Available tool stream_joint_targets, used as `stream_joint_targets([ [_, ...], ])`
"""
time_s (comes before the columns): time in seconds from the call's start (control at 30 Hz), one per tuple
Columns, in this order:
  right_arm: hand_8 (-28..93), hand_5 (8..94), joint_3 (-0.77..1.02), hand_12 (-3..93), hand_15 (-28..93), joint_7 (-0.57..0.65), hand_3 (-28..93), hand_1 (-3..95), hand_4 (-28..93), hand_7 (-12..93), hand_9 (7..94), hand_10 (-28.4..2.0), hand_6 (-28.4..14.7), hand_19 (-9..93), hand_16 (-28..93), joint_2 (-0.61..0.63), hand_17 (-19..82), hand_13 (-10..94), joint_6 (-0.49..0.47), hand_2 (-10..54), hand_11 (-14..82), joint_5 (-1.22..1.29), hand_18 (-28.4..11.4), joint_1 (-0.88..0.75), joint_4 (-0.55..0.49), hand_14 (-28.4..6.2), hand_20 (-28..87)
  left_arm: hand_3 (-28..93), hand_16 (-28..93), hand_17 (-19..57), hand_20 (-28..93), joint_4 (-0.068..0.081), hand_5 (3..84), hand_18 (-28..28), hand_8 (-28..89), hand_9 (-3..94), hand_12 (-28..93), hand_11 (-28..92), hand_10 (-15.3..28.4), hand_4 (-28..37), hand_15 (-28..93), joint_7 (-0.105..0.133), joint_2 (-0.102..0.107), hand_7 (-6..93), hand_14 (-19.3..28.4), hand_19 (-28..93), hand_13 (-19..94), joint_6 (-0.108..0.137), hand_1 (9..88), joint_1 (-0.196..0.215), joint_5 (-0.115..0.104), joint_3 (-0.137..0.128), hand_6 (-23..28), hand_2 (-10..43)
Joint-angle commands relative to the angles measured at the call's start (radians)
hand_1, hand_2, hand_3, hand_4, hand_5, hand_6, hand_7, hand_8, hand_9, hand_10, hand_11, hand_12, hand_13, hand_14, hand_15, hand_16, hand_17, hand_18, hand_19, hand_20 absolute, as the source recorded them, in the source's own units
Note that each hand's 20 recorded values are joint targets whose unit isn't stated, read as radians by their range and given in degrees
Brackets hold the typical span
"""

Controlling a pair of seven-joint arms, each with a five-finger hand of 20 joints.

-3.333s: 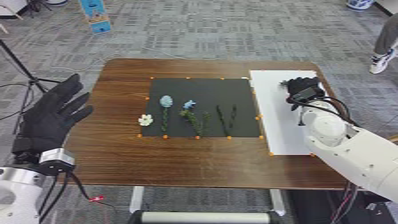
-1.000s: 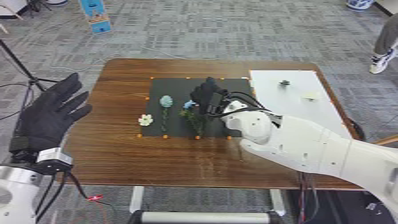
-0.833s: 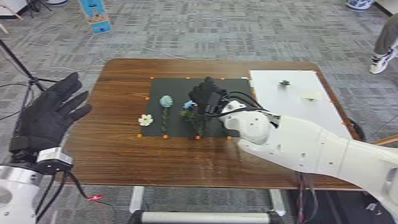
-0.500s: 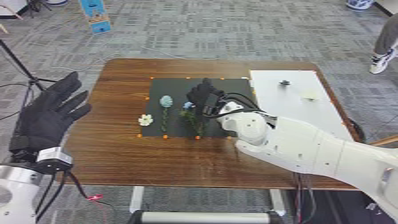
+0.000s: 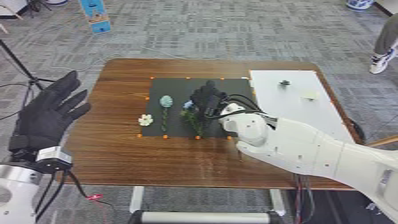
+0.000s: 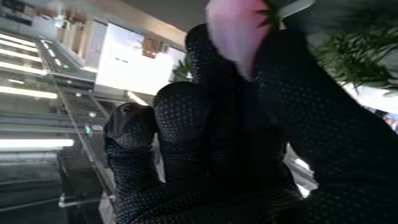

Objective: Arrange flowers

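Pink bud [image 6: 238, 37] (rather blurred) sits pinched in the right hand [image 5: 207, 94].

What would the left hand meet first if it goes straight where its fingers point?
Probably nothing near: the left hand seems to point past the table, towards the blue board, but depth is unclear.

The right hand [image 5: 206, 95] is over the black mat's [image 5: 178, 87] right half, thumb and fingers pinching. Well left of the mat, the left hand [image 5: 43, 119] has fingers straight and spread.
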Motion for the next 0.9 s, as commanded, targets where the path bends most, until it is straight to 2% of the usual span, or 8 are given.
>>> stream_joint_targets([
  [0.03,0,66.0,0.016,36.2,78,0.005,76,39.3,-28,43,67.8,-8.4,3.6,85,36,0.000,29,59,-0.041,-9.5,35.9,-0.011,-19.5,0.004,-0.023,-7.8,61,68,5,-12.1,9,-0.005,22.8,18.8,-8,17.5,20,10,7.8,-28.3,9,-0.004,0.000,15.3,12.7,36,13,-0.002,20.9,0.008,-0.003,-0.005,1.3,-9.4],
  [0.1,0,65.6,0.023,32.9,78,0.007,77,37.6,-28,42,66.6,-8.7,3.8,85,36,0.005,29,58,-0.067,-9.5,38.1,-0.012,-19.6,0.004,-0.034,-8.0,61,68,5,-12.1,9,-0.002,22.8,18.8,-8,17.5,20,9,7.8,-28.3,9,-0.005,0.004,15.2,12.7,36,13,-0.006,20.8,0.001,-0.003,-0.001,1.3,-9.4],
  [0.2,0,64.5,0.031,28.8,78,0.004,78,36.7,-28,41,65.7,-8.9,4.0,85,35,0.006,28,58,-0.070,-9.5,40.0,-0.018,-19.6,-0.001,-0.037,-8.0,61,68,5,-12.1,9,-0.004,22.8,18.7,-8,17.5,20,9,7.7,-28.3,9,-0.005,0.002,15.1,12.7,36,13,-0.005,20.9,0.008,-0.004,-0.003,1.3,-9.4],
  [0.5,-1,63.8,0.097,28.1,78,0.009,77,35.7,-28,38,64.4,-8.8,4.2,84,36,0.025,27,56,-0.123,-9.5,39.1,-0.011,-19.7,-0.018,-0.089,-8.2,61,68,6,-12.2,9,-0.006,22.8,18.8,-7,17.4,20,9,7.9,-28.3,8,-0.010,0.000,14.7,12.8,36,13,-0.007,20.8,0.015,-0.003,-0.005,1.4,-9.4],
  [0.57,-6,62.5,0.131,28.0,78,0.008,79,34.5,-28,36,63.4,-8.9,4.5,83,36,0.031,27,55,-0.138,-9.5,38.3,-0.010,-19.8,-0.032,-0.110,-8.3,62,68,6,-12.2,9,-0.006,22.9,18.8,-7,17.5,21,9,8.1,-28.3,8,-0.010,0.000,14.5,12.9,36,13,-0.005,20.9,0.015,-0.003,-0.005,1.5,-9.3],
  [0.63,-15,61.3,0.155,27.8,78,0.007,80,33.0,-28,35,62.2,-9.0,4.4,83,36,0.038,27,55,-0.129,-9.5,37.9,-0.011,-19.9,-0.038,-0.125,-8.4,62,68,6,-12.3,9,-0.004,22.9,18.9,-7,17.4,21,9,8.2,-28.3,8,-0.010,0.000,14.3,12.9,36,13,-0.007,20.9,0.014,-0.005,-0.005,1.6,-9.2],
  [0.73,-16,59.5,0.215,27.7,78,0.008,81,32.2,-28,34,60.8,-9.1,3.8,83,36,0.048,27,55,-0.132,-9.5,37.5,-0.002,-20.0,-0.056,-0.150,-8.7,62,68,6,-12.3,9,0.003,23.0,19.0,-7,17.5,21,8,8.2,-28.3,9,-0.015,0.003,14.0,13.1,36,13,-0.004,20.8,0.001,-0.005,0.001,1.7,-9.2],
  [0.9,-15,58.1,0.325,28.2,78,0.064,81,31.3,-28,36,59.1,-9.5,2.9,83,36,0.134,27,55,-0.080,-9.5,37.5,-0.002,-20.3,-0.130,-0.225,-9.2,62,67,5,-12.3,8,0.001,23.4,19.1,-7,17.8,21,9,8.7,-28.3,10,-0.016,0.001,13.6,13.4,37,13,-0.010,21.3,0.000,-0.002,0.002,2.2,-9.0],
])
